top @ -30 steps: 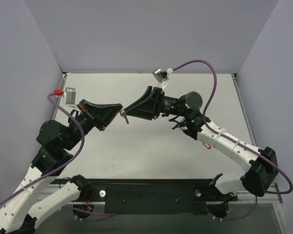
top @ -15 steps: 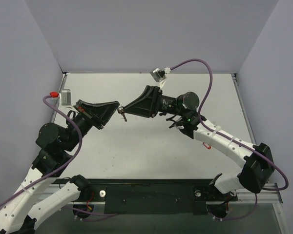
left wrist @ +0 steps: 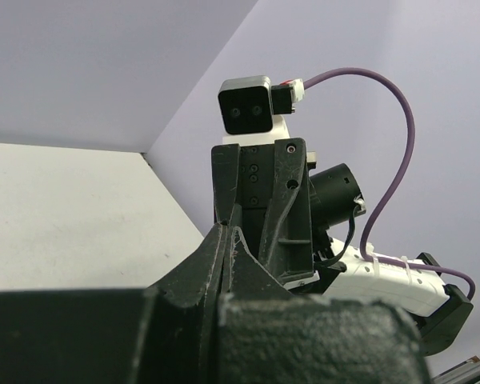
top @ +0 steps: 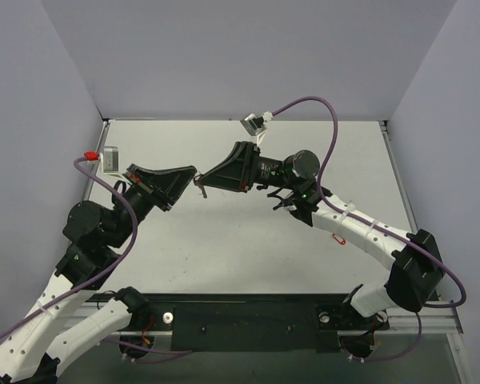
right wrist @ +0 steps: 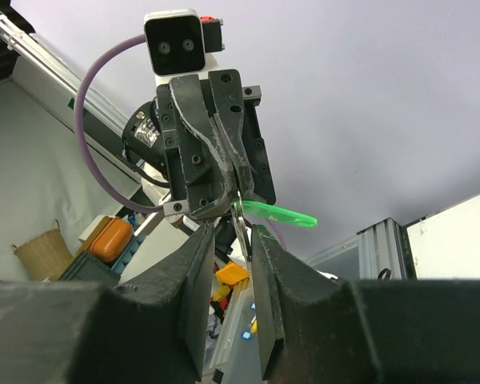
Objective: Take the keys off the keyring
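Note:
Both grippers meet tip to tip above the middle of the table. My left gripper (top: 193, 175) is shut on the keyring, pinching it at its fingertips (right wrist: 235, 190). The green fob (right wrist: 282, 214) sticks out sideways from that grip. A thin silver key (right wrist: 242, 228) hangs down from it and shows as a small dark sliver (top: 201, 190) in the top view. My right gripper (right wrist: 231, 232) has its jaws a little apart on either side of the key, which hangs close to one finger. In the left wrist view the closed fingertips (left wrist: 228, 230) hide the keyring.
A red oval outline piece (top: 339, 238) lies on the white table (top: 240, 240) under the right forearm. Grey walls enclose the table on three sides. Beyond the table, the right wrist view shows a wicker basket (right wrist: 40, 252) and an orange object (right wrist: 108, 238).
The right gripper's jaws have narrowed around the hanging key. Both gripper tips have shifted slightly up and to the left together, and the left gripper has stayed shut.

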Robot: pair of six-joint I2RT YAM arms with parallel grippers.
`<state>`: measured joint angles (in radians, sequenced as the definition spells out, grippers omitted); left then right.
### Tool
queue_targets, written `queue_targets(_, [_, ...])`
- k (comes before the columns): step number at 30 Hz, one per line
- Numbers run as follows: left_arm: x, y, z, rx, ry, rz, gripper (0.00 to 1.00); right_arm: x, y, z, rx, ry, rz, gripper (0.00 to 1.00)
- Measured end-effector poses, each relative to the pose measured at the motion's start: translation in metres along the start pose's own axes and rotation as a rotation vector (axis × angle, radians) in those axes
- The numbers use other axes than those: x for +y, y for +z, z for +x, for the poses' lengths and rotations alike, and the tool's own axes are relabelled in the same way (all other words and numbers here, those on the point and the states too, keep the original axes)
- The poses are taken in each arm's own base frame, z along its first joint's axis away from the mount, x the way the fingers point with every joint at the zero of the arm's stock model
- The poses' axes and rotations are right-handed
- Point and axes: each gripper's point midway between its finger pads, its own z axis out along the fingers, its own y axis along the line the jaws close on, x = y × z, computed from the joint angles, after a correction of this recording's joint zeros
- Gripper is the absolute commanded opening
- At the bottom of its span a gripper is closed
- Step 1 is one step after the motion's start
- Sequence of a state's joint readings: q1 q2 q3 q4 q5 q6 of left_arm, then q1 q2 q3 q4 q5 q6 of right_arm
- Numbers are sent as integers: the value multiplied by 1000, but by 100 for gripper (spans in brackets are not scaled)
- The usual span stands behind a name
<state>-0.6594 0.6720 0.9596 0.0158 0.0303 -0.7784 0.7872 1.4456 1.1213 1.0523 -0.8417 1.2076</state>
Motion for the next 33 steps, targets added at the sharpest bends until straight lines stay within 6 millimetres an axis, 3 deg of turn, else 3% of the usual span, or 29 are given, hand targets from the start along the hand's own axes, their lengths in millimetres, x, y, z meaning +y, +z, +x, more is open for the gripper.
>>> queue_targets(5, [0, 1, 0, 0, 0, 1, 0, -3, 0, 1, 2, 4, 4, 14])
queue_targets(9, [-1, 1, 2, 6, -2, 4, 0, -2, 0, 1, 1, 2, 2, 0])
queue_targets(17, [-2, 2, 6, 25, 28, 14, 0, -1, 0, 2, 11, -3, -4, 0])
queue_targets(33, [-21, 1, 25, 291, 262, 92, 0, 5, -11, 17, 98, -103, 23, 0])
